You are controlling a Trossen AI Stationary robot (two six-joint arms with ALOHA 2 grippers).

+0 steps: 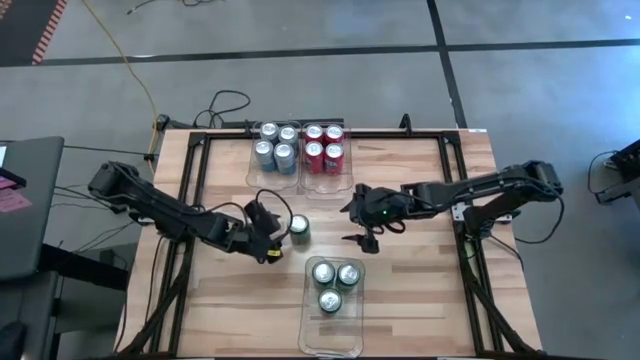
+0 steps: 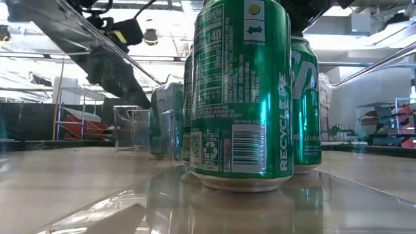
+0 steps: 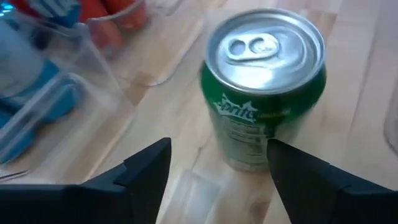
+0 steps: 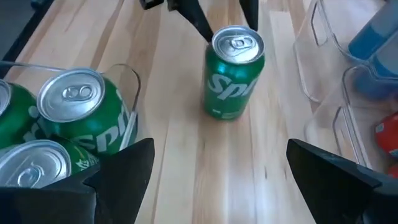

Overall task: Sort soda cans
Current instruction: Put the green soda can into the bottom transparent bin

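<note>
One green can [image 1: 299,229] upright on the bare wooden table [image 1: 420,290], alone, between the far bins and the near bin. Taken as the landmark here.

Left gripper [image 1: 275,236] just beside that can, on its left-arm side, fingers [image 3: 146,168] spread to either side of the can's upper body; from the left wrist view possibly just touching on one side, hard to tell, and no firm grip seen. Right gripper [image 1: 365,228] near the can on the opposite side, well clear of it, fingers [image 4: 124,165] wide apart and holding nothing.

Nearer than the lone can, toward the table's front edge: a clear bin [image 1: 333,330] with three green cans [image 1: 335,282] standing in its far end. Beyond the lone can, at the table's far edge: two clear bins side by side, one with four silver-blue cans [image 1: 276,145], the other with four red cans [image 1: 323,146].
</note>
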